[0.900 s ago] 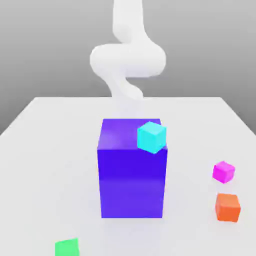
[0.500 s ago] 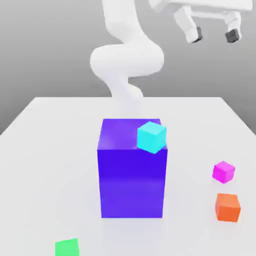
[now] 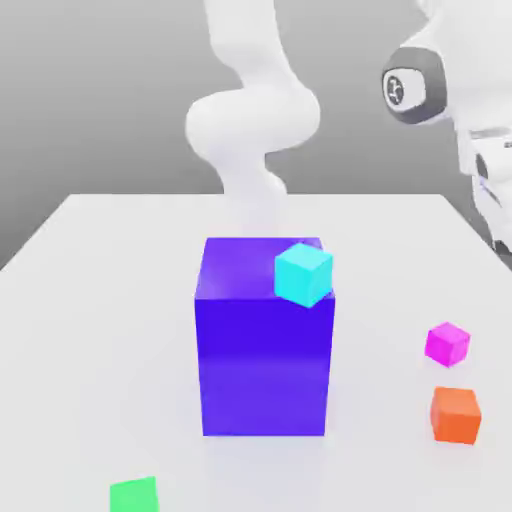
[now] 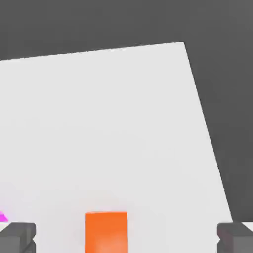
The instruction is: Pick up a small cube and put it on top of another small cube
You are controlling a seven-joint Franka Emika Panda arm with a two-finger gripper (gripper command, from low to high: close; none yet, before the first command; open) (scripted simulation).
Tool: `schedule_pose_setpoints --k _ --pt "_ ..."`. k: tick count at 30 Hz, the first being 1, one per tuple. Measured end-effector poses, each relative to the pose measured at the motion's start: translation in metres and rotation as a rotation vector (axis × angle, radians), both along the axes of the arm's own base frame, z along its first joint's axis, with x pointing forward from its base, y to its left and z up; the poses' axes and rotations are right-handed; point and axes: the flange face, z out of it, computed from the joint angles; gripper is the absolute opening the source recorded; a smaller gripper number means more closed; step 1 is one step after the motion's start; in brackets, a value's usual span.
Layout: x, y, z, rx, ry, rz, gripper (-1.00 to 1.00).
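Note:
The small magenta-pink cube (image 3: 447, 343) rests on the white table (image 3: 110, 300) at the exterior view's right. In the hand view a sliver of this cube (image 4: 2, 216) shows beside one fingertip. An orange cube (image 3: 456, 414) of about the same size lies just in front of it. My gripper (image 4: 126, 238) is open, its two dark fingertips (image 4: 17, 237) far apart and nothing between them. It hangs high above the table, and the orange cube (image 4: 106, 231) lies far beneath it. The arm's hand (image 3: 485, 160) hovers at the right edge, above and behind both cubes.
A tall blue-purple block (image 3: 263, 340) stands mid-table with a cyan cube (image 3: 303, 273) on its top right corner. A green cube (image 3: 134, 495) lies at the front left. The table's edge (image 4: 207, 133) runs past the orange cube's side.
The arm has swung down and toward the exterior view's right, carrying the gripper from the top of the picture to the right edge. No cube has moved.

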Motion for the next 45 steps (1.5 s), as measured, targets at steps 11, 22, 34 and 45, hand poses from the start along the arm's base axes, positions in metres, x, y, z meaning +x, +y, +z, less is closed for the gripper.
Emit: schedule_pose_setpoints --k 11,22,34,45 --pt "-0.115 0.031 -0.118 -0.216 0.023 0.590 0.00" --pt "-0.121 0.027 -0.192 -0.241 0.023 0.641 -1.00" --pt "-0.118 0.028 -0.164 -0.244 0.017 0.643 -1.00" --pt "-0.049 0.038 -0.124 -0.262 -0.015 0.550 -1.00"
